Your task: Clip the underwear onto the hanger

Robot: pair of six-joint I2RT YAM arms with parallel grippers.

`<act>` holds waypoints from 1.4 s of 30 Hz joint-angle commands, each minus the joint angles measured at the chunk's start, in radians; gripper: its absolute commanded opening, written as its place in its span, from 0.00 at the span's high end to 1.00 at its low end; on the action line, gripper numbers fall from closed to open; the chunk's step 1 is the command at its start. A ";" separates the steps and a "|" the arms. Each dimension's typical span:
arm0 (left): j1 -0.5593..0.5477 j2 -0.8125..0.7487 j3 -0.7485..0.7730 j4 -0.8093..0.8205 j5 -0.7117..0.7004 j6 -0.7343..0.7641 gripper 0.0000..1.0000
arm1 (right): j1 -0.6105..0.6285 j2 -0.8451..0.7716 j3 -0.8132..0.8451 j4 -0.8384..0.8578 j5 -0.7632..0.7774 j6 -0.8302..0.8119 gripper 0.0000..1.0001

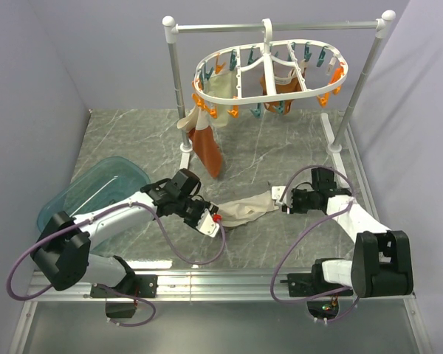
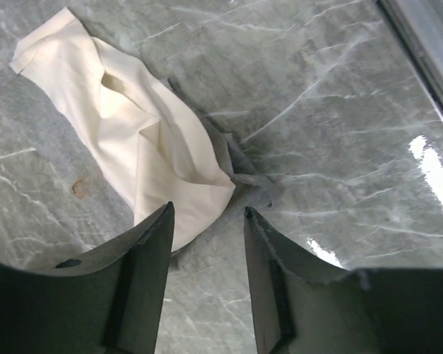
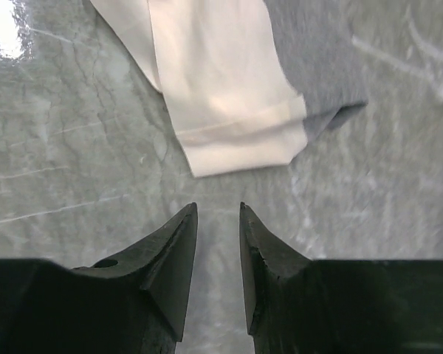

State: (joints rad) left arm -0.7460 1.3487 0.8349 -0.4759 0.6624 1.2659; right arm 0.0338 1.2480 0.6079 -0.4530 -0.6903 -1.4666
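**Underwear flat on the worktop, neither end effector gripping**

As I read it, the task has barely started. The underwear [image 1: 247,209] lies stretched out on the worktop [image 1: 280,147], cream side up, with grey cloth showing along one edge. No part of it is lifted and no peg is on it. The hanger [image 1: 269,70] hangs well beyond the underwear, at the far side, and already carries other garments [image 1: 220,85]. What is left, then, is nearly everything: take hold, raise the cloth, carry it to the hanger and get a peg onto its edge.

The left end effector [image 1: 210,221] sits at the underwear's left end. Its jaws stand apart with nothing between them. In its wrist view the rounded cream end of the underwear [image 2: 140,140] comes right up to one fingertip [image 2: 162,221] and seems to pass just under it. I cannot tell whether they touch. The gap between the jaws looks partly onto bare worktop beside that end, partly onto cloth.

The right end effector [image 1: 280,200] sits at the underwear's right end. Its jaws are parted only a little, and they are empty. In its wrist view the folded cream hem [image 3: 236,140] lies just ahead of the tips, with a strip of bare worktop between. The grey part [image 3: 317,66] lies to one side of the hem.
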 commanded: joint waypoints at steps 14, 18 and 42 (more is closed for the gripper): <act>0.031 0.001 0.024 0.037 0.013 -0.003 0.45 | 0.156 0.139 0.153 -0.096 0.095 -0.018 0.57; 0.042 0.021 0.052 0.019 0.014 -0.014 0.45 | 0.225 0.201 0.203 -0.125 0.169 0.104 0.56; 0.086 0.063 0.067 -0.013 0.043 0.056 0.45 | 0.285 0.254 0.268 -0.119 0.247 0.273 1.00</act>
State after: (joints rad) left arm -0.6605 1.4071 0.8597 -0.4652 0.6582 1.2900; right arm 0.3229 1.5421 0.8200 -0.5480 -0.4107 -1.2377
